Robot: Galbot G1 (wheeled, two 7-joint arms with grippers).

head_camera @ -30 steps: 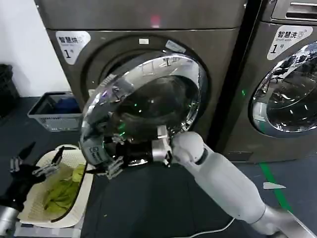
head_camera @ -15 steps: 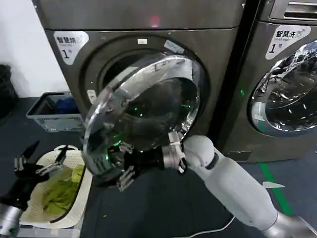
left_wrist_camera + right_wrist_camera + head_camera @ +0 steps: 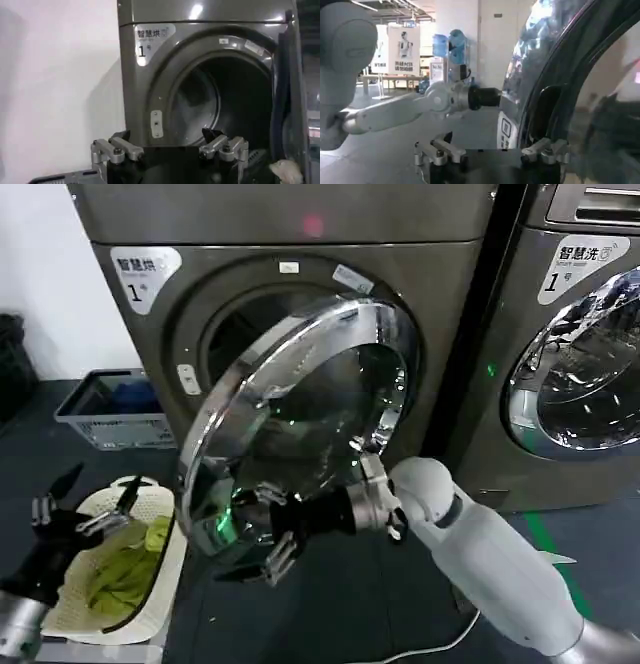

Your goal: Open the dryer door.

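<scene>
At the door's lower rim my right gripper sits spread open; I'd swing outward steadily. Left gripper, open, waits over the basket.

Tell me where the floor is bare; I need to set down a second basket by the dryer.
Bare dark floor lies right of the white laundry basket, under the open door of the dryer. It is crowded: the right gripper hangs there, the left gripper over the basket. The grey crate fills the left wall side.
</scene>
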